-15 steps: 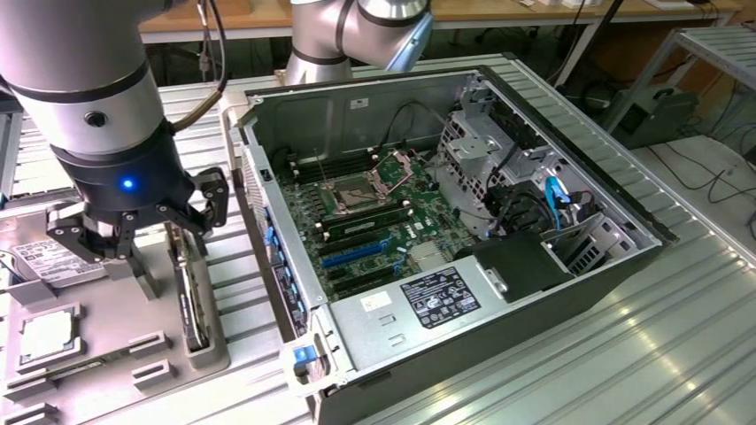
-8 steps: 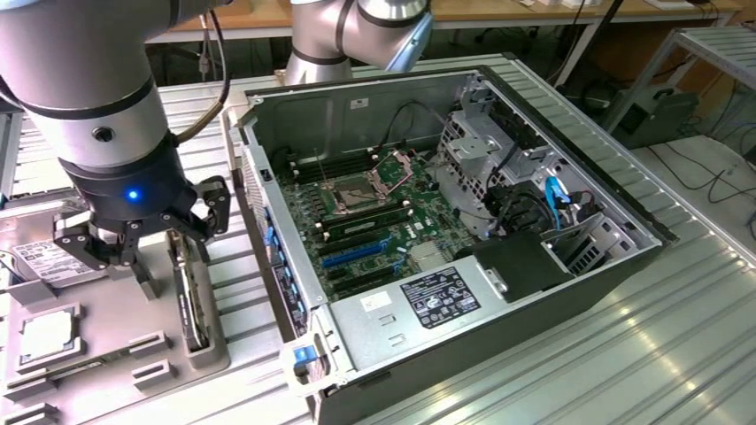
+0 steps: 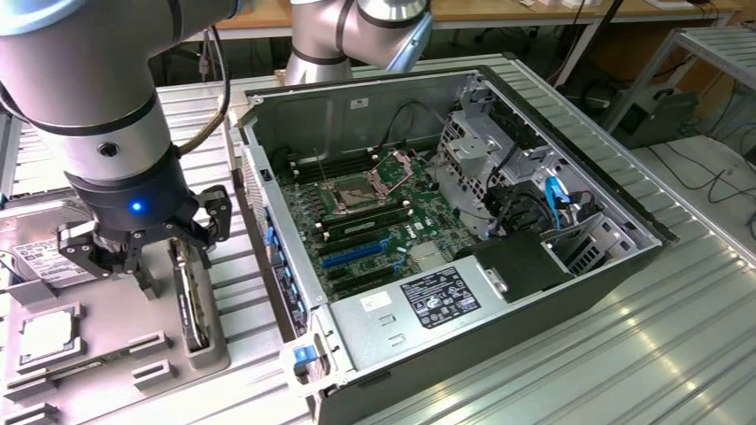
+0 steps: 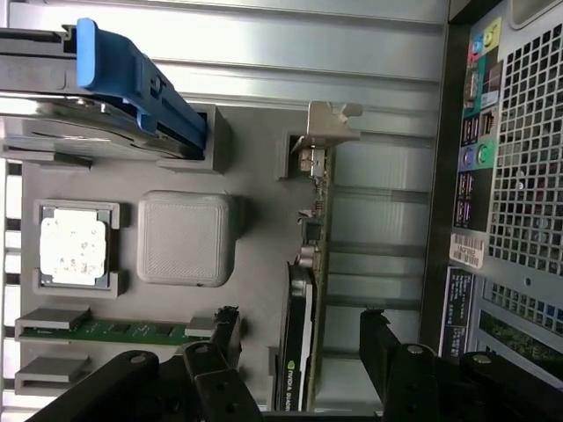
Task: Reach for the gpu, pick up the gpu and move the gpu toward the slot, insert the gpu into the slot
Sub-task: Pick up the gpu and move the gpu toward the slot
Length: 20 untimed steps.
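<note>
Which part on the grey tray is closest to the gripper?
The gpu, the green card standing on edge beside the computer case: the open gripper is lined up over it. The processor and memory stick sit farther off.

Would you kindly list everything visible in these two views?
ribbed silver metal table: one, silver, under everything
grey plastic parts tray: one, grey, on the exterior view's left
black and silver open computer case: one, beside the tray
long blue plastic card slot: one, blue, inside the case
green circuit card with black fan cooler and silver end bracket: one, on edge in the tray
square silver processor chip: one, silver, in a tray recess
green memory stick: one, green, in a tray recess
grey hard drive with blue rail: one, at the tray's end
grey robot arms: two, one above the tray, one behind the computer case
black claw: one, open, a finger each side of the card
</note>
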{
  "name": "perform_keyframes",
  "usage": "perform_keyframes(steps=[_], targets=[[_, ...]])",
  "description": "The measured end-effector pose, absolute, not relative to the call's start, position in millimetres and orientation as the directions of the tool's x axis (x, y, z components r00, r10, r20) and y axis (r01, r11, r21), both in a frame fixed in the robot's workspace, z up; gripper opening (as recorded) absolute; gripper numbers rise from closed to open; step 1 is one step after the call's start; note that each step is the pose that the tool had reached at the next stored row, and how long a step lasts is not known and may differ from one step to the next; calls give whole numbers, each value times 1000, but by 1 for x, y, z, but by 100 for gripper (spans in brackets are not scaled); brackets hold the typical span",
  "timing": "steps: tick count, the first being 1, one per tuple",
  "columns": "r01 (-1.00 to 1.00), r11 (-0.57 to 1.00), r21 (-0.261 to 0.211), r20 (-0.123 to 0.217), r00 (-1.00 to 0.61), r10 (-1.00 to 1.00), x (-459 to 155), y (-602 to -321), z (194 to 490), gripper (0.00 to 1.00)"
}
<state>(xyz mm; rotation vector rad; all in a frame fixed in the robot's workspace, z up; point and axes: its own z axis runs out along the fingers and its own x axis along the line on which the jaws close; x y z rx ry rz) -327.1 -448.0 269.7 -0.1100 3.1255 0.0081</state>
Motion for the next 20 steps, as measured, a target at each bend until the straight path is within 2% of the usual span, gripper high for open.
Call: perform_keyframes(steps=[20], targets=[[-70,998,5,-14,-997,-70,-327,-453,234,66]])
